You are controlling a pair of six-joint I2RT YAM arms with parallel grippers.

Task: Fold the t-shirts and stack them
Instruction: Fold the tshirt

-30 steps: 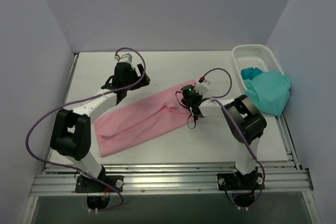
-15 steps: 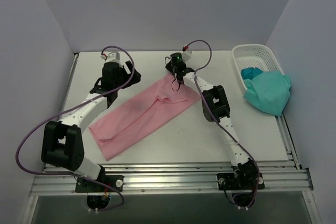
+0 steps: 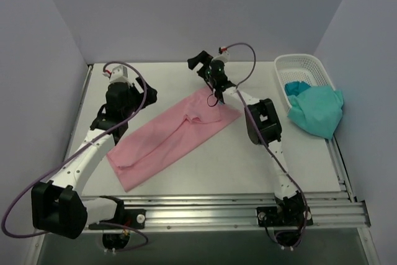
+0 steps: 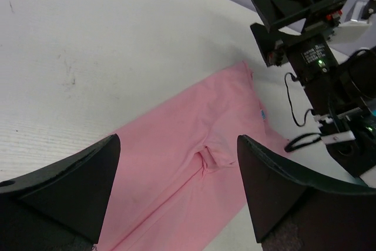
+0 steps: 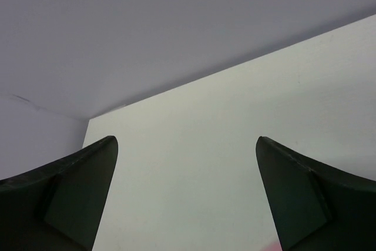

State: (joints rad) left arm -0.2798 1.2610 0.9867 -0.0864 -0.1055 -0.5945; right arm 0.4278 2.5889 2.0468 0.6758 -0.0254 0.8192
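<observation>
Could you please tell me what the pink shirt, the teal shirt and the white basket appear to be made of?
Pink t-shirt: soft matte cloth, probably a cotton knit; it lies flat with shallow creases.
Teal t-shirt: similar matte cloth; it hangs limp and crumpled.
Basket: likely rigid white plastic; it keeps a clean moulded shape with a lattice of openings.
</observation>
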